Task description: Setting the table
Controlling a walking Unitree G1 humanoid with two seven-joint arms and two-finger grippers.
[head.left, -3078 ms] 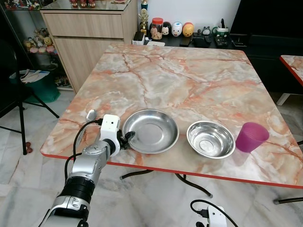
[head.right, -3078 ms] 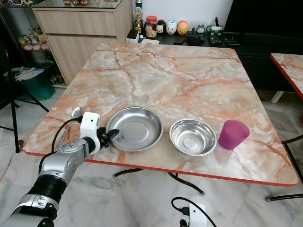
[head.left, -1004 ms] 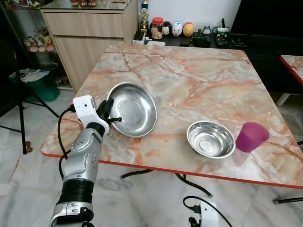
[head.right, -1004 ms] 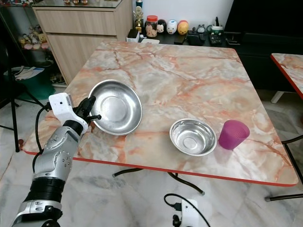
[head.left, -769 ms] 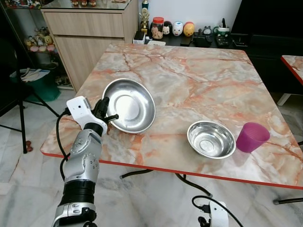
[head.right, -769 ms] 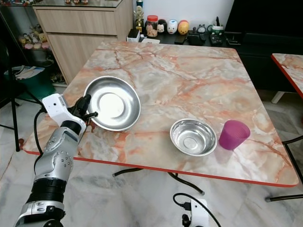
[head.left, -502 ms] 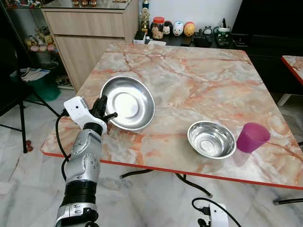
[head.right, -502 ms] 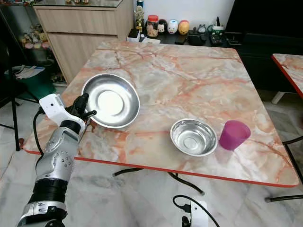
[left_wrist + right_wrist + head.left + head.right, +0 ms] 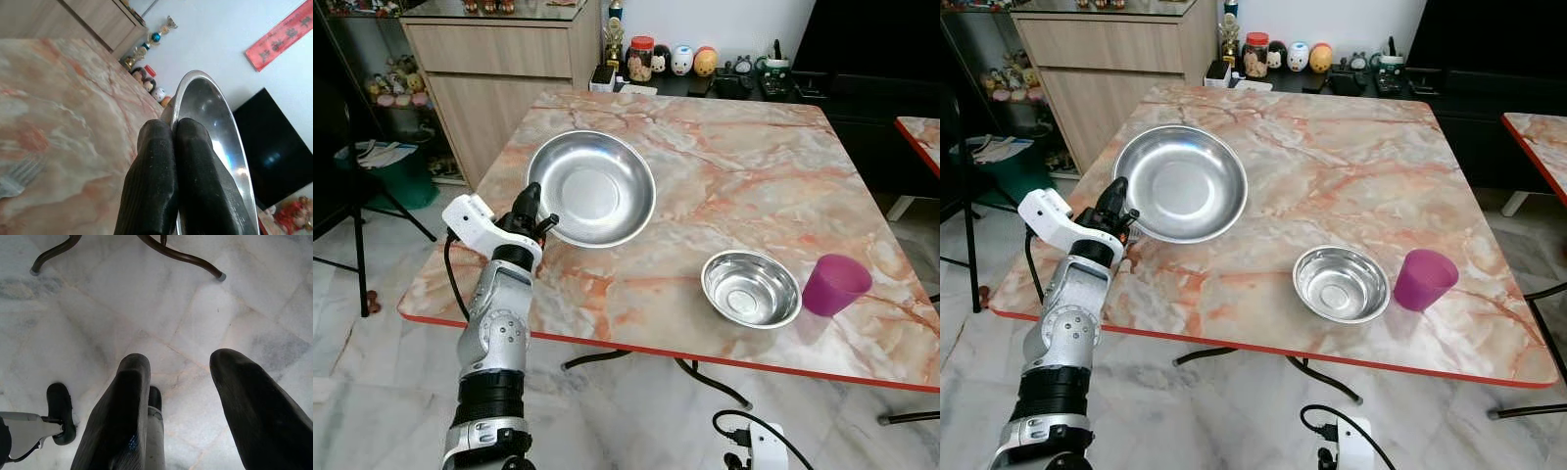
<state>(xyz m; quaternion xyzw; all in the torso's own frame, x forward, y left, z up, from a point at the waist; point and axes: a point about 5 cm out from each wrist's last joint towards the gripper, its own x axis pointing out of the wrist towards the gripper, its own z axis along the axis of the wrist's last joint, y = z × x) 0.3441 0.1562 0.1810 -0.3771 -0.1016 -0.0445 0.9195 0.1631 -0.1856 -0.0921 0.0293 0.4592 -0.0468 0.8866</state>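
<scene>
Left eye view: left gripper is pinched on the near-left rim of the steel plate, holding it lifted and tilted over the left half of the marble table, hollow side facing up toward the camera. Plate extends away from the gripper toward the table's middle and far side; grip is on one edge only, so all the weight hangs out past the fingers. Steel bowl sits flat near the front edge, right of centre, with the purple cup just beside it on its right, not touching. Right eye view: same layout. The plate is well apart from the bowl, with open tabletop between them. The left arm is clearly the nearer one for anything on this side. Judgement: the plate is mid-carry to its place setting; the next move is to lower and level it, and the tilt plus the edge grip is the slip risk. Left wrist view: the two black fingers are pressed together with the plate's rim clamped between them, the plate standing edge-on and running straight out along the fingers' line, table surface below. Right wrist view: right gripper hangs idle, pointing at the tiled floor, fingers spread apart with nothing between them; a curved table leg crosses the floor beyond.
</scene>
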